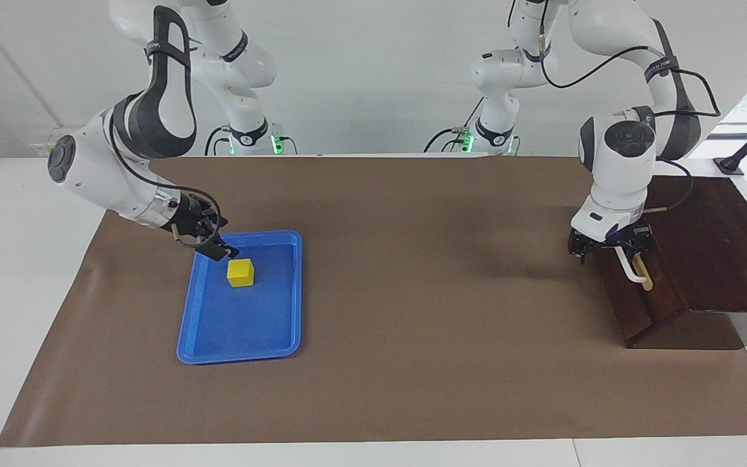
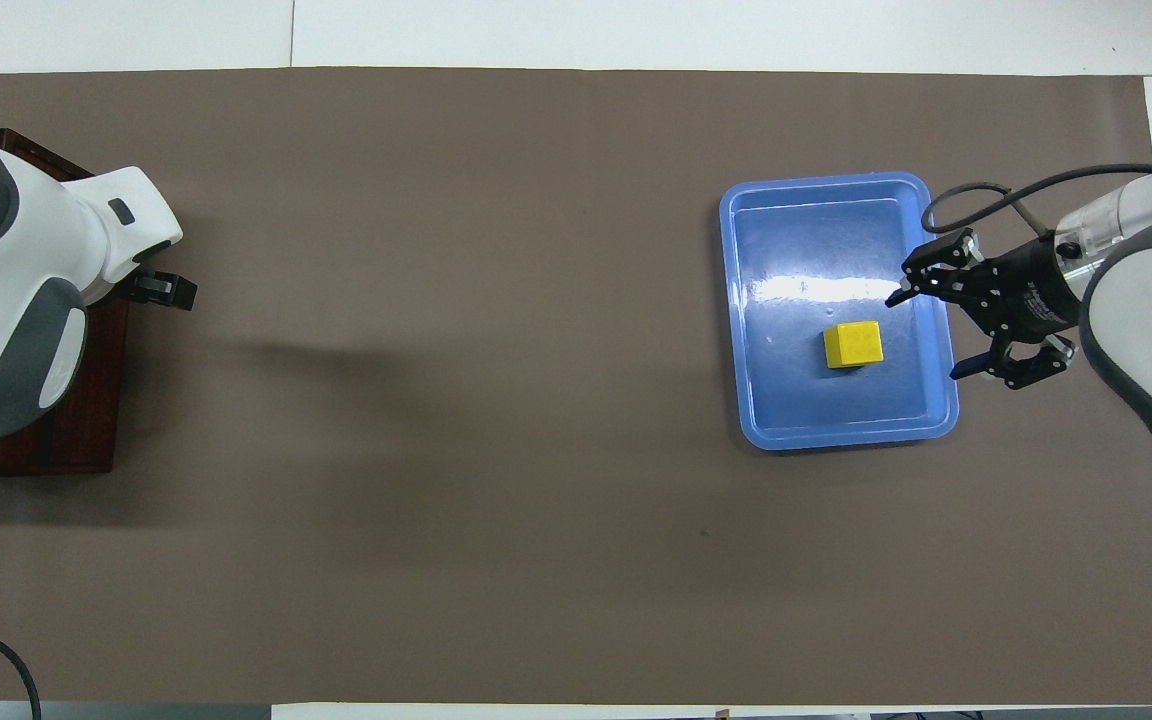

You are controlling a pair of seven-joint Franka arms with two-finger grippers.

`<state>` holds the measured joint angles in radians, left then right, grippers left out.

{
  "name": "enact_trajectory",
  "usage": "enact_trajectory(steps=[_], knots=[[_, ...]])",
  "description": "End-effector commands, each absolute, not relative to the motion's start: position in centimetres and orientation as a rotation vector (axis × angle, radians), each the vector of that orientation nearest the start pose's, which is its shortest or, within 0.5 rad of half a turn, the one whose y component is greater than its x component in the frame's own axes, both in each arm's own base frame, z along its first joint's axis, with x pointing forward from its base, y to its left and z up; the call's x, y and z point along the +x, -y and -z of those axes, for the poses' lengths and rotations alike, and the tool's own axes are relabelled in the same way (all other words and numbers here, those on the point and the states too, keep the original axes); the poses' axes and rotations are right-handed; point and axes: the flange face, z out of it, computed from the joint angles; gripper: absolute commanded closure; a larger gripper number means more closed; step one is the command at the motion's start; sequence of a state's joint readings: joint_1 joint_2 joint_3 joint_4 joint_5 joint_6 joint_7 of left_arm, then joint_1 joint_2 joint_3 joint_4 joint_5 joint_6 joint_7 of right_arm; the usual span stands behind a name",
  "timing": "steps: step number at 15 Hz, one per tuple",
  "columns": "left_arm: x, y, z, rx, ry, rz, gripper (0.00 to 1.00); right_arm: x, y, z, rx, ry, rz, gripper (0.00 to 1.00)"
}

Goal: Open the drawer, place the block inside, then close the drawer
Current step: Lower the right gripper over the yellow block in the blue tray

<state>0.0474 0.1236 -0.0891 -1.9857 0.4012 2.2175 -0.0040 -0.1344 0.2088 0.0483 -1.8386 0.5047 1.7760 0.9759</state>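
The right end effector (image 2: 921, 335), fingers apart, hovers just beside the block (image 2: 853, 344); the left end effector is open at the drawer (image 1: 639, 292).

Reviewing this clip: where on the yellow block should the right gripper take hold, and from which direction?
Grip the block across two opposite flat side faces, coming down from above. It sits flat in the blue tray, clear of the rim, so all sides look free. The right gripper, fingers spread, is over the tray's edge at the right arm's end, beside the block.
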Motion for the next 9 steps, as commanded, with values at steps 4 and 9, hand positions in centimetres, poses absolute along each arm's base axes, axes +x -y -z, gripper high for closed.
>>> enact_trajectory(steps=[4,9], knots=[[58.1,0.7,-40.2,-2.786,-0.390,0.184,0.00,59.7,4.2,-33.6,-2.013,-1.734,-0.851,0.00],[58.1,0.4,-39.3,-2.792,-0.392,0.202,0.00,59.9,4.9,-30.6,-1.962,-1.732,-0.904,0.00]])
